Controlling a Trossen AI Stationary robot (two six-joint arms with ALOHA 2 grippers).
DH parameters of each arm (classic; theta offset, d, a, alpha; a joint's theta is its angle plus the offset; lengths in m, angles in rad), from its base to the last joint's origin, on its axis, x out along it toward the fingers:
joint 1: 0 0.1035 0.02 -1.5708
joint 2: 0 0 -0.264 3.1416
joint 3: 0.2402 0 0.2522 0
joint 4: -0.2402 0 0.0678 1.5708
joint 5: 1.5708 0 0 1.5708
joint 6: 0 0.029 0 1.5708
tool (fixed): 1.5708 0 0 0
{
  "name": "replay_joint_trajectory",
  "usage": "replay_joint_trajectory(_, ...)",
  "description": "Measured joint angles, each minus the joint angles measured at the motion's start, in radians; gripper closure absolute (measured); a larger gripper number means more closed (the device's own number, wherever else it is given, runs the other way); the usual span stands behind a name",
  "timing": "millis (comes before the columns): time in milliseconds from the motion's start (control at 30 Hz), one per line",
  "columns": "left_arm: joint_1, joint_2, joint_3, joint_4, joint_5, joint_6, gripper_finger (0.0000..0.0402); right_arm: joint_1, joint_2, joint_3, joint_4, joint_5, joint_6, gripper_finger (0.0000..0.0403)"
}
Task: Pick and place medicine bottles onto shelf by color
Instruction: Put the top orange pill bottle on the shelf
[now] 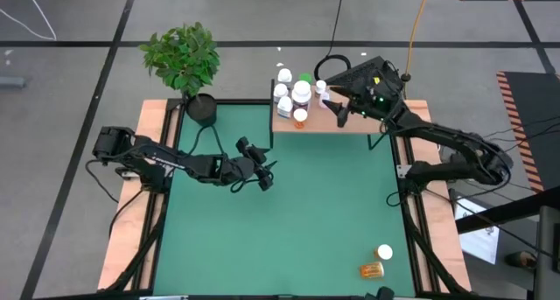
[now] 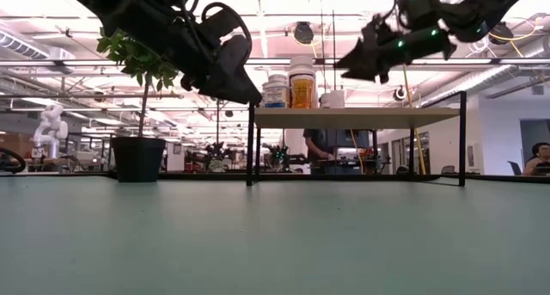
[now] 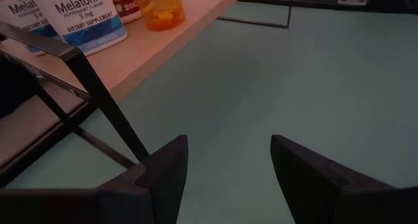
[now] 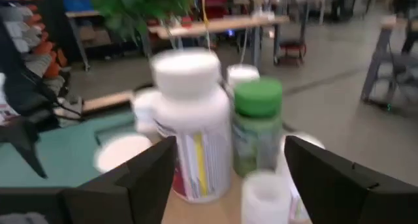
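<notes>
The light-wood shelf (image 1: 337, 122) stands at the mat's far edge. Several medicine bottles stand on its left part: white ones (image 1: 283, 92), a green-capped one (image 4: 258, 123) and an amber one (image 1: 300, 117). My right gripper (image 4: 228, 178) hovers open and level over the shelf. Its fingers stand on either side of a small white-capped bottle (image 4: 264, 192), apart from it, with a tall white bottle (image 4: 192, 129) just beyond. My left gripper (image 1: 267, 173) hangs open above the green mat left of centre, with nothing between its fingers (image 3: 166, 168). Two more bottles, a white-capped one (image 1: 384, 252) and an amber one (image 1: 372, 269) on its side, sit near the mat's near right corner.
A potted plant (image 1: 185, 62) stands at the mat's far left corner, left of the shelf. The shelf's thin black legs (image 3: 104, 103) rise close in front of my left gripper. The shelf's right half (image 1: 354, 125) is bare wood. Open green mat (image 1: 306, 221) lies in the middle.
</notes>
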Motion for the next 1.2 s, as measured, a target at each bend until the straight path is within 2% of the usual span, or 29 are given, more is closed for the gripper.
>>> replay_joint_trajectory(233,-0.018,0.000,0.000,0.000,0.050,-0.025,0.0181,0.075,-0.152,0.000,-0.007,0.000,-0.019,0.0110)
replay_joint_trajectory(433,-0.051,0.000,0.000,0.003,0.053,-0.044,0.0181,0.211,-0.218,0.000,-0.064,0.000,-0.058,0.0110)
replay_joint_trajectory(767,-0.136,0.009,0.000,0.117,0.064,-0.026,0.0181,0.512,-0.213,0.000,-0.109,0.007,-0.154,0.0110)
replay_joint_trajectory(900,-0.161,0.022,-0.001,0.159,0.104,0.004,0.0181,0.620,-0.206,0.000,-0.122,0.064,-0.168,0.0110)
replay_joint_trajectory(1200,-0.180,0.073,0.000,0.237,0.106,0.025,0.0181,0.806,-0.147,0.000,-0.165,0.091,-0.107,0.0110)
